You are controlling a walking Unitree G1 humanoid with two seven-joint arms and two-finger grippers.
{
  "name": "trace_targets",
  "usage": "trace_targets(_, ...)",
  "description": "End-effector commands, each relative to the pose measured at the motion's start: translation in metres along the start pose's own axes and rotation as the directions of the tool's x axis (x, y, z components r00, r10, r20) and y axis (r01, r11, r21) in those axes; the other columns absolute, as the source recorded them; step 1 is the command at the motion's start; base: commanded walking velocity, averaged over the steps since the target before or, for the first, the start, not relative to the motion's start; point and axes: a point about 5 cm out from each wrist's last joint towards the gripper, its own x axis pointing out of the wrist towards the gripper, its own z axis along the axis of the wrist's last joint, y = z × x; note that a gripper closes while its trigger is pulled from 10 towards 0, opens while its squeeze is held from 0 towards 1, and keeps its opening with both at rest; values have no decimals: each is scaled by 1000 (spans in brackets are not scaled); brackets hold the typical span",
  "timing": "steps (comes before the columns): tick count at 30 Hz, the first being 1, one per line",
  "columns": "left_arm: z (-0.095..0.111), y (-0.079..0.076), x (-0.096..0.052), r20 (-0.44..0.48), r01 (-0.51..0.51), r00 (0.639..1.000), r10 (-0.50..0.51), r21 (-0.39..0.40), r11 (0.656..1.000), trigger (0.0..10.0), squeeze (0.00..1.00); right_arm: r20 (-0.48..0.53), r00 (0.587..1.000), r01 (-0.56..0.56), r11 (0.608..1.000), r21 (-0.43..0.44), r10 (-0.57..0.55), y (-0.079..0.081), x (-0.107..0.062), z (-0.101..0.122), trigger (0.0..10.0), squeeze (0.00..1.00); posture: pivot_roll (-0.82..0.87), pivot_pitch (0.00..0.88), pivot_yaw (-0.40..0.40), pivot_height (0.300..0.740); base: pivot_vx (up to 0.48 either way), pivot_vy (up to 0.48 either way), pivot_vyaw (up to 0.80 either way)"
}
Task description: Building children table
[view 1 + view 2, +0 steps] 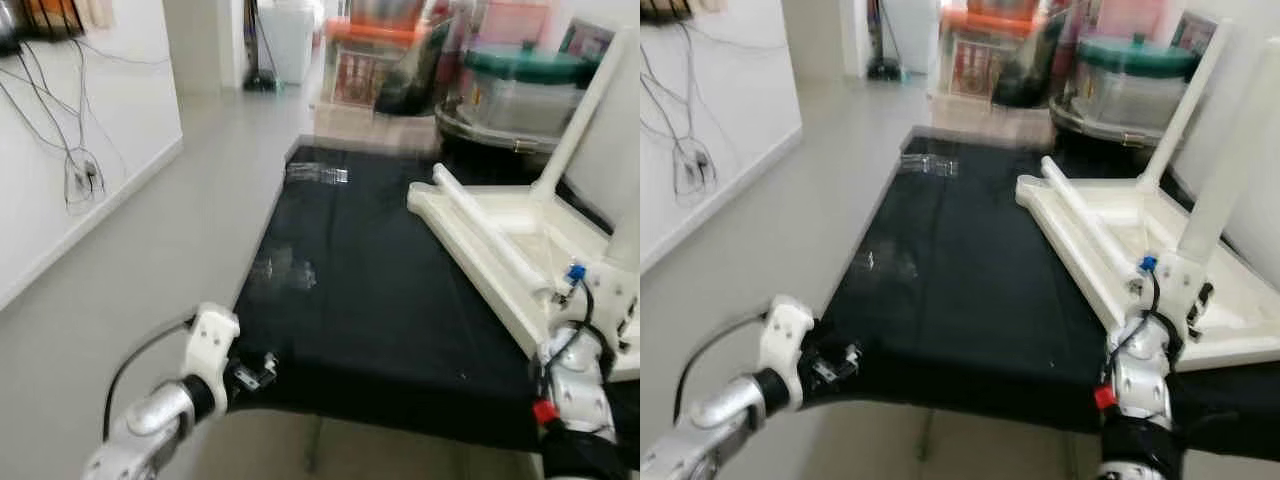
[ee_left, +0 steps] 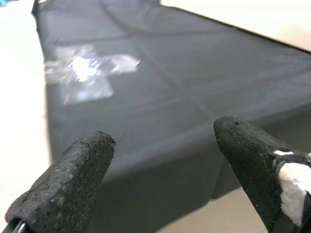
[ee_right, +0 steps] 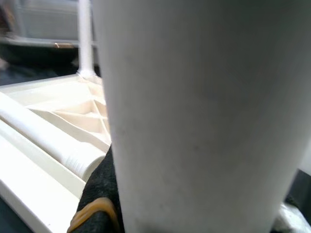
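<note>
Black cloth (image 1: 380, 300) covered the low work table, and the white children's table (image 1: 1110, 250) lay on it upside down at the right side, so its legs could go in from above.

Nearest on the left, the left gripper (image 2: 163, 160) hung by the near left corner of the cloth. Its two black fingers (image 2: 68, 179) were spread wide with nothing between them. It looked like it was just waiting.

Nearest on the right, the right gripper (image 1: 1185, 300) was up against a white leg (image 1: 1230, 170) that stood up at the near corner of the flipped table. In the right wrist view that leg was very close and big. I think the gripper was holding it to keep it straight in its hole, but I could not tell for sure if the fingers were closed on it.

A bit farther, a loose leg (image 1: 490, 235) lay flat across the underside, ready to be picked up. At the far corner another leg (image 1: 585, 110) was already standing up.

Farther still, shiny clear plastic (image 1: 318, 173) lay on the cloth. Past the table sat a tub with a green lid (image 1: 525, 85), all blurry. Wires (image 1: 75, 160) hung on the white wall at the far left.
</note>
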Motion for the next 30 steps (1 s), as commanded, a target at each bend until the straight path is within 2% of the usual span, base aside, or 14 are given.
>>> trace_targets(1,1,0,2,-1,-3,1000,3,12,1000,10000,0,-85,995,54,998,26,-52,-8,2,-15,0,0,58,0,-107,740,0,0,0)
trace_targets(4,0,1,2,-3,-7,1000,7,13,1000,10000,0,-103,993,58,996,64,-51,-5,2,-17,0,0,58,0,-107,740,0,0,0)
trace_targets(5,0,1,3,-4,-14,1000,14,12,1000,10000,0,-152,987,70,986,151,-47,2,-1,-21,0,0,58,0,-106,740,0,0,0)
trace_targets(6,0,1,3,-4,-14,1000,14,12,1000,10000,0,-152,987,70,986,151,-47,2,-1,-21,0,0,58,0,-106,740,0,0,0)
trace_targets(8,0,2,3,-4,-19,1000,19,11,1000,10000,0,-190,981,90,974,206,-50,7,-4,-24,0,0,58,0,-106,740,0,0,0)
trace_targets(14,-2,3,4,-8,-34,999,34,12,999,10000,0,-187,982,75,965,252,-28,16,-8,-22,0,0,59,0,-105,740,0,0,0)
trace_targets(22,-2,4,5,-8,-43,999,43,14,999,10000,0,-126,991,-20,975,223,50,29,-11,-14,0,0,57,0,-107,740,0,0,0)
trace_targets(23,-2,4,5,-8,-45,999,45,15,999,10000,0,-107,990,-67,973,220,92,35,-13,-11,0,0,58,0,-109,740,0,0,0)
trace_targets(24,-2,4,5,-9,-45,999,45,14,999,10000,0,-86,975,-177,953,244,203,47,-15,-7,0,0,58,0,-108,740,0,0,0)
trace_targets(25,-2,4,5,-9,-45,999,45,14,999,10000,0,-86,975,-177,953,244,203,47,-15,-7,0,0,58,0,-108,740,0,0,0)
trace_targets(27,-3,4,5,-11,-43,999,43,15,999,10000,0,-70,920,-355,897,263,385,64,-17,-3,0,0,57,0,-107,740,0,0,0)
trace_targets(30,-4,4,6,-15,-42,999,42,17,999,10000,0,-91,857,-468,841,272,507,72,-16,-5,0,0,59,0,-109,740,0,0,0)
